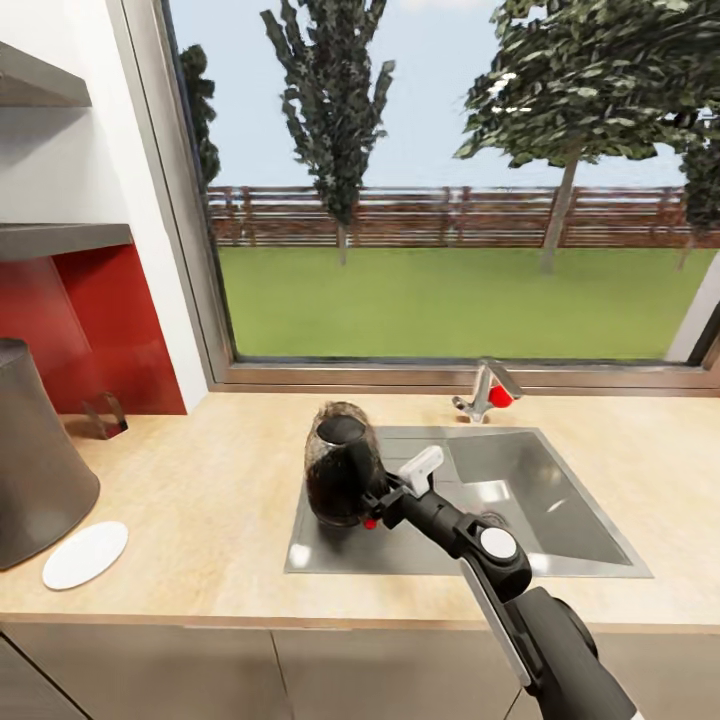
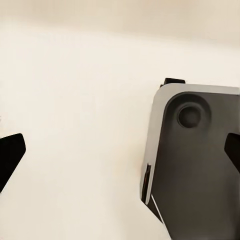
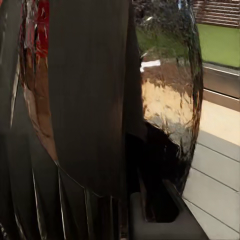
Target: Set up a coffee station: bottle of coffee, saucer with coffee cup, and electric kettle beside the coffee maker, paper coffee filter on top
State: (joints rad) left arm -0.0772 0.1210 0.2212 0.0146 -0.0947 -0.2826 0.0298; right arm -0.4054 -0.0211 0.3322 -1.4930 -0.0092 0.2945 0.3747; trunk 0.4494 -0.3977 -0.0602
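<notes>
While the right gripper [image 1: 378, 497] is clamped on the electric kettle [image 1: 338, 478] handle, kettle sits upright on the steel drainboard of the sink [image 1: 560, 520], set in the kitchen countertop [image 1: 200, 500]. Coffee maker [image 1: 35, 460] stands at the far left, saucer [image 1: 85, 555] just beside it on the counter. Left gripper [image 2: 120, 155] fingertips wide apart, holding nothing.

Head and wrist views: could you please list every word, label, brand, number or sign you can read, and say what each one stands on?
There is no readable text in these pictures.
The rounded clear glass electric kettle with black handle, standing at the steel sink's left edge: no label visible.
The tall dark grey coffee maker: no marking visible.
The flat round white saucer: plain.
The right gripper by the kettle handle: no lettering.
</notes>
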